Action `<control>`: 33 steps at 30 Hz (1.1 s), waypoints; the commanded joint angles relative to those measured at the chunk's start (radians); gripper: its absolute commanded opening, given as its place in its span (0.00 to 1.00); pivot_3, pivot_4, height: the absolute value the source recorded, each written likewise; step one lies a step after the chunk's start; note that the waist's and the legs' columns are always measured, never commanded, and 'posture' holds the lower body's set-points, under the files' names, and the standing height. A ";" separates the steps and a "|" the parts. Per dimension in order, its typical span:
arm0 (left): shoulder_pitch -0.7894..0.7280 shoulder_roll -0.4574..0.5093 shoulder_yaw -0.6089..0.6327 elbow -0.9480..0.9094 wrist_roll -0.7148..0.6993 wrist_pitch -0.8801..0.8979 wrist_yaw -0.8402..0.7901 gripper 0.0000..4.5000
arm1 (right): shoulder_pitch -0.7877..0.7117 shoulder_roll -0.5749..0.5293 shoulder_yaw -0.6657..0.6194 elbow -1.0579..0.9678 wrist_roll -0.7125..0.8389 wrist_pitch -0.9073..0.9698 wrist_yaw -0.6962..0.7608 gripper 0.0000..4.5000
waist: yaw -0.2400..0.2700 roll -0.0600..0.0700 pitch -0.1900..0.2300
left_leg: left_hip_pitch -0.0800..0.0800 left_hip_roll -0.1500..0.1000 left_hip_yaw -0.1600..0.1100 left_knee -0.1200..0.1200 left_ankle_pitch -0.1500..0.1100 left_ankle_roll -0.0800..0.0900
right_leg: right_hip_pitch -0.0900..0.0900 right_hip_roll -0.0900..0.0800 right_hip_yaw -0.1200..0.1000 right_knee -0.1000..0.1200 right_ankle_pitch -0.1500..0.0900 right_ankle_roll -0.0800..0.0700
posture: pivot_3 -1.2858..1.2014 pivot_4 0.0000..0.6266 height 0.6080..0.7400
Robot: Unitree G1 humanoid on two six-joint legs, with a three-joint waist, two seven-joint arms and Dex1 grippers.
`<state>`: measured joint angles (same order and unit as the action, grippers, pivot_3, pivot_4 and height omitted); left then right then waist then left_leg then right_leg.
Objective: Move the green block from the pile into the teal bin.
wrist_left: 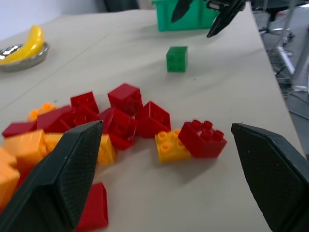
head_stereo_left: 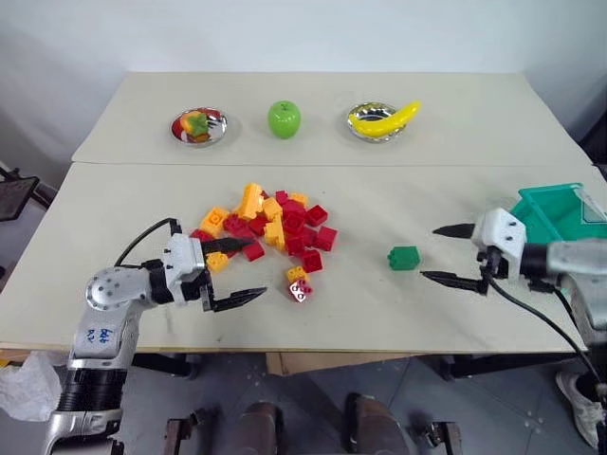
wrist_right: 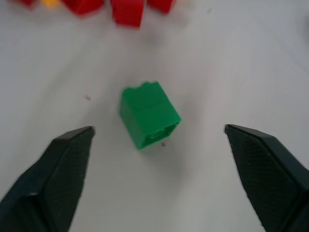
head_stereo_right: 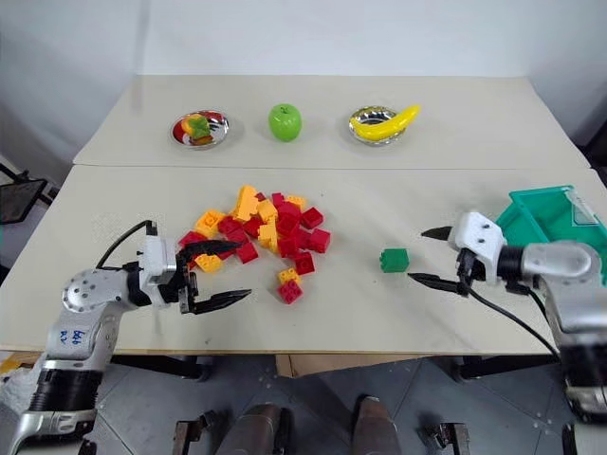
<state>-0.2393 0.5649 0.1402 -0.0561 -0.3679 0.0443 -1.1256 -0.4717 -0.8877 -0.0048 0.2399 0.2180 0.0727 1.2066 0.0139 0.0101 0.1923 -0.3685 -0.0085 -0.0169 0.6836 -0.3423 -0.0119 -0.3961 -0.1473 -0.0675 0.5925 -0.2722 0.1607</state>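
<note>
Green block lies before spread right hand

— Any writing I should log from my screens?

— Only one spot: a small white sticker on the left arm carries blue marks, but from here I can't make out the characters.

— The bricks, the bin, the dishes?

— I see no print, brand or number on any of them that I can read.
</note>
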 commanded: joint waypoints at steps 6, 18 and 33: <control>0.082 0.023 0.018 -0.141 -0.032 0.022 0.072 1.00 | -0.253 0.103 0.186 0.330 -0.167 -0.108 0.096 1.00 | 0.000 0.000 0.000 | -0.001 0.000 0.000 0.000 0.000 0.000 | 0.000 0.000 0.000 -0.001 0.000 0.000 | 0.52 0.24 1.00; 0.053 -0.001 -0.009 -0.167 -0.088 0.064 0.111 1.00 | -0.183 0.108 0.095 0.289 -0.090 -0.119 0.093 0.33 | -0.009 0.000 0.000 | 0.000 0.001 0.001 0.000 0.000 -0.001 | 0.000 0.000 0.000 0.000 0.000 -0.001 | 0.52 0.24 1.00; -0.252 -0.235 -0.177 0.019 -0.054 0.056 0.171 1.00 | 0.290 0.124 -0.663 -0.214 0.132 0.202 -0.620 0.33 | 0.010 0.000 -0.001 | 0.000 0.000 0.003 0.000 0.000 -0.001 | 0.000 0.000 0.000 -0.001 0.002 0.000 | 0.52 0.24 1.00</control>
<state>-0.4822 0.3254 -0.0151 -0.0455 -0.4297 0.1096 -0.9351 -0.1932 -0.7436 -0.5961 0.0620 0.3444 0.2636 0.6447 0.0236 0.0102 0.1917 -0.3681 -0.0086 -0.0133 0.6834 -0.3424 -0.0128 -0.3958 -0.1471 -0.0669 0.5914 -0.2701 0.1608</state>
